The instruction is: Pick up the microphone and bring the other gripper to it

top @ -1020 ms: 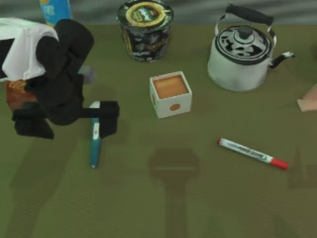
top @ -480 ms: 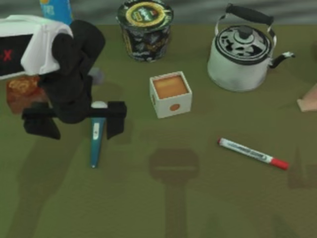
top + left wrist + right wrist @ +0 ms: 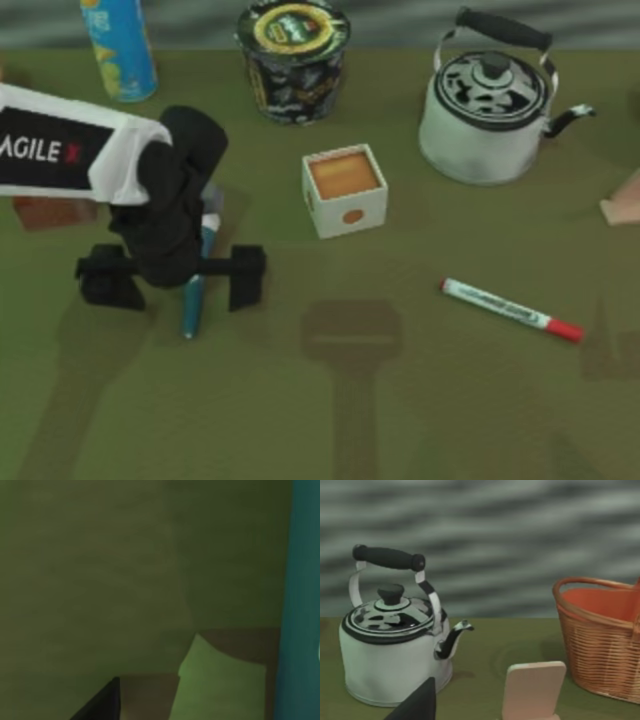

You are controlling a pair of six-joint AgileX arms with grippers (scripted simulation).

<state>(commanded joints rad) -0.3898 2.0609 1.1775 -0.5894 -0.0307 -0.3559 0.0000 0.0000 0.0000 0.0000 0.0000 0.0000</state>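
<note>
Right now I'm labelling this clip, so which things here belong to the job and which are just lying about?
Job:
- microphone, lying on the table
- left gripper, open, astride the microphone
- right gripper, out of the top view

Lying about:
- kettle
- marker
- small box
- cup
- can
- basket

Left gripper (image 3: pixel 172 277) sits low over the bench's (image 3: pixel 420 400) left half, straddling the microphone (image 3: pixel 192 305), which lies on the bench with its handle end poking out toward the near edge. Along the far edge, left to right: a can (image 3: pixel 118 45), a tub (image 3: pixel 292 60), then the kettle (image 3: pixel 488 100), with the box (image 3: pixel 344 190) in front of the tub near centre. The marker (image 3: pixel 510 309) lies right of centre, in front of the kettle and well apart from the microphone.
</note>
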